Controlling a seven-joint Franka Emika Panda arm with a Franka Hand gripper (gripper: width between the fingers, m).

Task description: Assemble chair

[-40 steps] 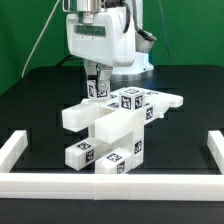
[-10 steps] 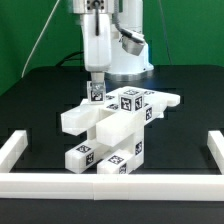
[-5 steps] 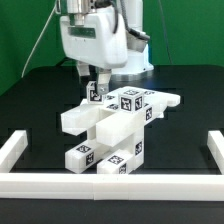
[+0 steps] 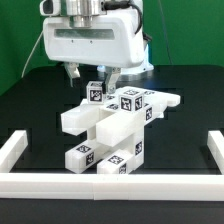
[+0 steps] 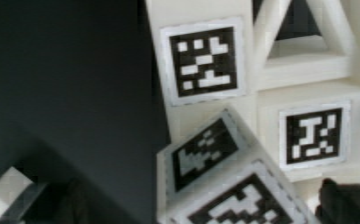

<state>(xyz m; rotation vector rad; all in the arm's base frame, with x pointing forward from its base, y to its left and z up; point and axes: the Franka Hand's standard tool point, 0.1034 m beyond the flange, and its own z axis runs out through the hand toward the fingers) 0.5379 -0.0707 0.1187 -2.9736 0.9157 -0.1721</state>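
Above the chair (image 4: 115,125), gripper (image 4: 91,74) spread wide; wrist view crops the tags

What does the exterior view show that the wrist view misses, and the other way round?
Only the exterior view shows the open gripper above the whole chunky white plastic chair, the black table and the long thin white border rails. Only the wrist view shows the chair's square black-and-white tags large enough to read their patterns. Both show white chair pieces carrying tags against the dark surface.

Gripper (image 4: 91,78) above the chair, jaws wide apart.
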